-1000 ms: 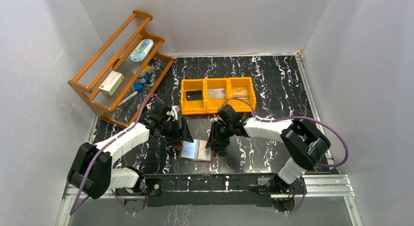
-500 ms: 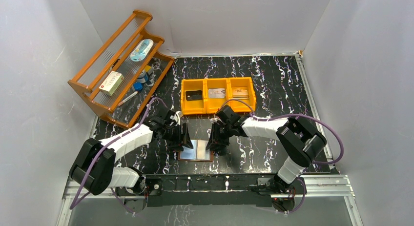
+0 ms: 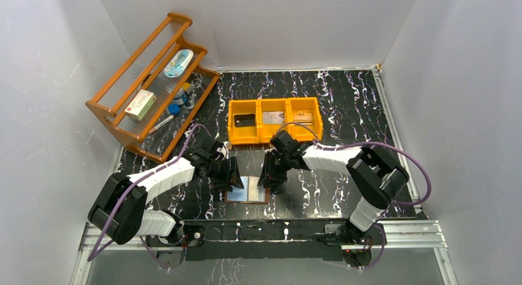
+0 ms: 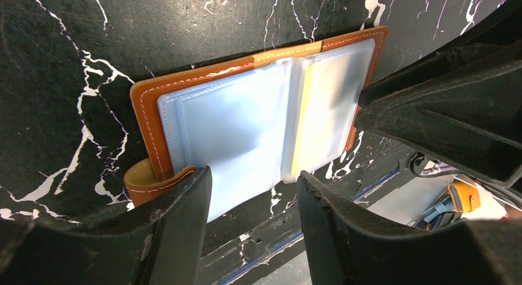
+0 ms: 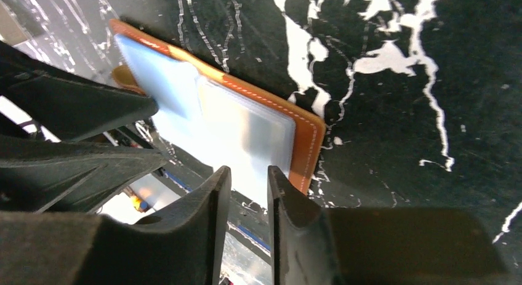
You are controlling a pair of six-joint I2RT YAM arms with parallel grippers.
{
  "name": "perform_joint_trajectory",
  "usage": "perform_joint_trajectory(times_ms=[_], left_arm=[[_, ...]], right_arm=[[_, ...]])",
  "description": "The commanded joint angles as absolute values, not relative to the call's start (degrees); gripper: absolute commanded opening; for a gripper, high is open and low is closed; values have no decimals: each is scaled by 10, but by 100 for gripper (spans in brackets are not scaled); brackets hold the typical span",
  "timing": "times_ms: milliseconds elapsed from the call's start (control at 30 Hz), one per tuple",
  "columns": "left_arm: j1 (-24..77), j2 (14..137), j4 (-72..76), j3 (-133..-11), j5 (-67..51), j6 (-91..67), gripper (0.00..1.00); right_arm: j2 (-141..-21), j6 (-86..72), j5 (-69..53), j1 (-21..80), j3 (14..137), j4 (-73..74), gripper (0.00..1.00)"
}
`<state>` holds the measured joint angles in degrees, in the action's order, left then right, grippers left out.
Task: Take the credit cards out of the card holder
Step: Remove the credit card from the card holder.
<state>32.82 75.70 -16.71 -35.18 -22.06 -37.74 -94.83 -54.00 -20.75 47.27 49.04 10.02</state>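
The holder (image 3: 247,191) lies open and flat on the desk (image 3: 345,100), close to the front edge, right between the two arms. Its leather is down and its pale-blue pockets (image 4: 234,125) face up.

The left jaws are low at the holder's left side and about half open. On the left wrist camera, the fingers (image 4: 178,236) straddle the near edge of the pockets. One finger is just beside the closing tab (image 4: 148,180), and they're pinching nothing.

Over on the holder's right side, the right jaws stand close together, with only a slim gap between the fingers (image 5: 203,236). The shiny pocket edge runs down into that gap, but whether they are pinching it, I cannot tell. There's a yellowish strip (image 4: 301,131) by the fold; what it is, I can't make out.

Further back, well apart from the holder, sits the orange bin (image 3: 259,122). There's a black card (image 3: 245,119) in its left compartment, a silvery card (image 3: 273,117) in the middle and a tan card (image 3: 301,116) on the right. A wooden rack (image 3: 101,105) stands at the far left by the wall.
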Motion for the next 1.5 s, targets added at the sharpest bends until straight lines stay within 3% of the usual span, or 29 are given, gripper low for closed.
perform_joint_trajectory(times_ms=[0, 167, 667, 800, 1033, 1300, 1467], left_arm=[[332, 755, -174, -341, -209, -383, 51], [333, 747, -174, -335, -196, -390, 54], [347, 781, -141, -314, -207, -400, 52], [347, 781, -140, -314, -207, -400, 51], [346, 779, -140, -312, -202, -401, 51], [346, 758, -142, -308, -188, -409, 50], [347, 753, -144, -310, -186, -411, 50]], right_arm=[[-951, -537, -175, 475, 508, 150, 39], [-957, -537, -195, 475, 497, 127, 39], [-948, -536, -214, 477, 515, 86, 25], [-940, -536, -207, 478, 525, 103, 15], [-933, -543, -216, 478, 523, 91, 16], [-915, -544, -228, 481, 523, 62, 28], [-917, -539, -181, 484, 539, 124, 19]])
